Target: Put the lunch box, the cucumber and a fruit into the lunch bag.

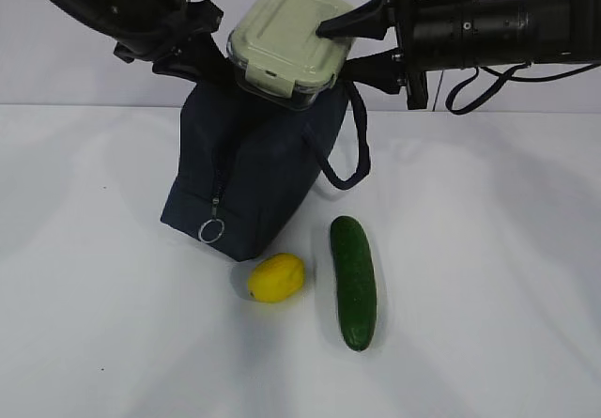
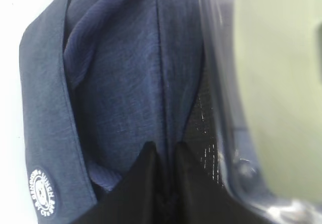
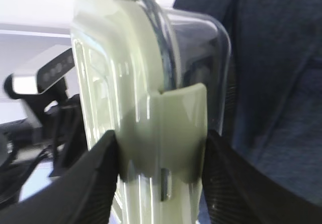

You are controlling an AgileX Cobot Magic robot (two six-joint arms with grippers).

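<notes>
Presently the first step is in hand: the lunch box is being brought to the bag, with the other two items not yet handled.

At the left, the left gripper is pinched nearly closed on the navy fabric at the top of the lunch bag; the left wrist view shows its dark fingertips clamped on a fold of cloth, apparently holding the mouth up. Whether the mouth stands fully open I cannot tell. The zipper ring hangs low on the near end of the bag.

At centre, the lunch box sits tilted above the bag top, its pale green lid facing the camera, its lower edge touching or just over the fabric.

At the right, the right gripper grips the box across lid and base, jaws set at about the box's thickness; the right wrist view confirms both fingers pressed on it over the lid clasp.

Next move, in my judgement: lower the box into the opening, which looks scarcely wider than the box. One loop handle hangs on the right side and may snag.

On the table, the fruit lies just in front of the bag; the cucumber lies beside it to the right, apart. Ample bare table remains on both sides.
</notes>
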